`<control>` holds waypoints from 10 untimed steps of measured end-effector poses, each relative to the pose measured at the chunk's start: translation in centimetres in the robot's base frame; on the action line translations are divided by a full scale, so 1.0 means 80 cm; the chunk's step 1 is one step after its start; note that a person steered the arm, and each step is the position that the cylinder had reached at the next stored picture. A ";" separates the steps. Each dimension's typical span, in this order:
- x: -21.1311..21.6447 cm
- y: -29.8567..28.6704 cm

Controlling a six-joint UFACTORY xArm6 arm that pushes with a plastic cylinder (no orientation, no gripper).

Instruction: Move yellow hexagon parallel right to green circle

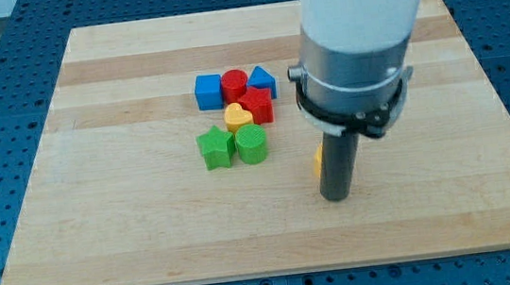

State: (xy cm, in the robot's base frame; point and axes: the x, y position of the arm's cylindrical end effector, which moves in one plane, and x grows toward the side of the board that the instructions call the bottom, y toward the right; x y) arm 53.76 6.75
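The yellow hexagon [319, 160] shows only as a thin sliver at the left edge of my rod; the rest is hidden behind it. My tip [338, 195] rests on the board, right in front of the hexagon. The green circle [251, 145] lies to the left of the hexagon, apart from it, at a slightly higher level in the view. It touches a green star [217, 147] on its left and sits just below a yellow heart [238, 118].
A cluster lies above the green blocks: a blue cube [209, 91], a red circle [235, 84], a blue triangle [261, 82] and a red block [257, 105]. The wooden board [450, 188] lies on a blue perforated table. The arm's wide body covers the board's upper right.
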 end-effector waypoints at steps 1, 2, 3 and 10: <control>-0.014 0.000; -0.014 -0.001; 0.012 0.002; -0.037 -0.017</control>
